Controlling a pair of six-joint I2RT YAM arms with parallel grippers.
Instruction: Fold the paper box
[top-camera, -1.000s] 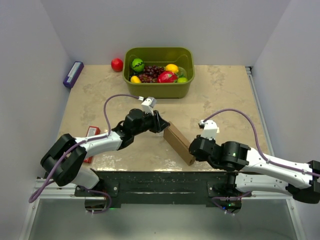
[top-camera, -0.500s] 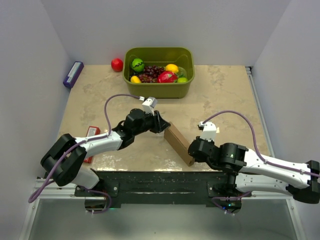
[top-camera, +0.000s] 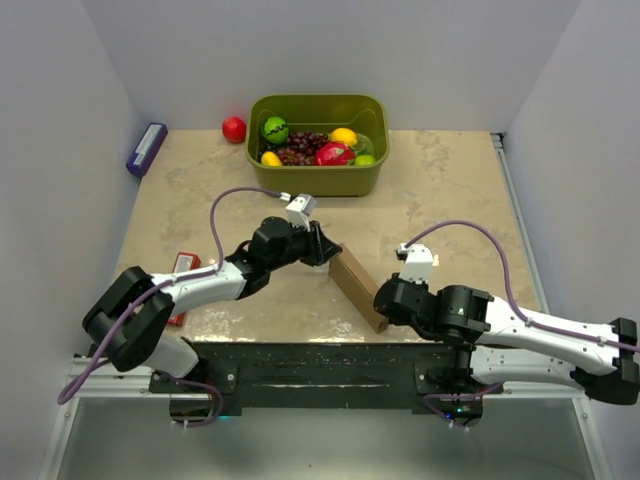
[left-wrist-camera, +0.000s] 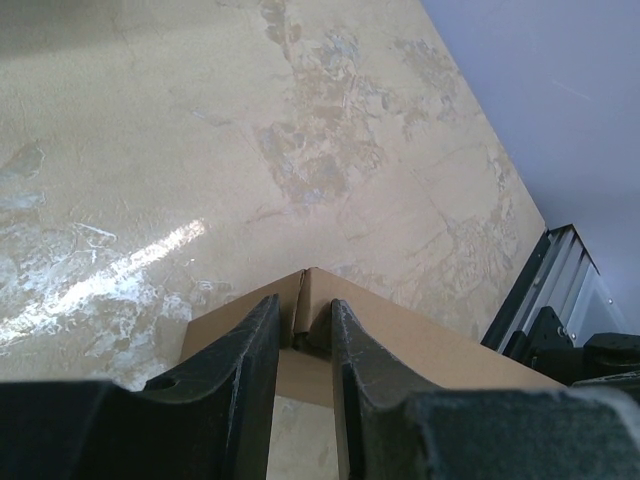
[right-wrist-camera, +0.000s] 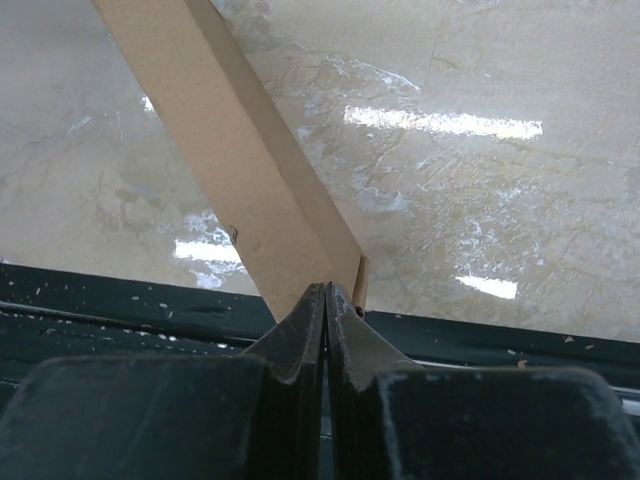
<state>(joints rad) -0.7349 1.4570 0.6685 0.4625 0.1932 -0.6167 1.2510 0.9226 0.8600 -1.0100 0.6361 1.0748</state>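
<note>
Top external view: pinching the box (top-camera: 358, 288) at both ends, left gripper (top-camera: 322, 245) on the far end and right gripper (top-camera: 383, 300) on the near end, just inside the near edge of the tabletop (top-camera: 450, 190) and well apart from the tub (top-camera: 318, 178). On the left, clamping with jaws narrowly parted around a raised cardboard corner, fingers (left-wrist-camera: 258, 340) pressing on either side of it. On the right, squeezing with jaws all but closed, apparently nipping a thin edge at the very tip of the cardboard. Judging the step as shaping the blank along its creases, so calling for firm grips at both ends, moving the two ends together rather than against each other, bending only along the scored lines, and watching for the thin edge slipping out of the right jaws or the card buckling mid-span. Looking plain brown and unprinted, running as a long narrow strip diagonally between the arms, showing a lighter top face and a darker side face, with a sharp folded ridge at the far end.
</note>
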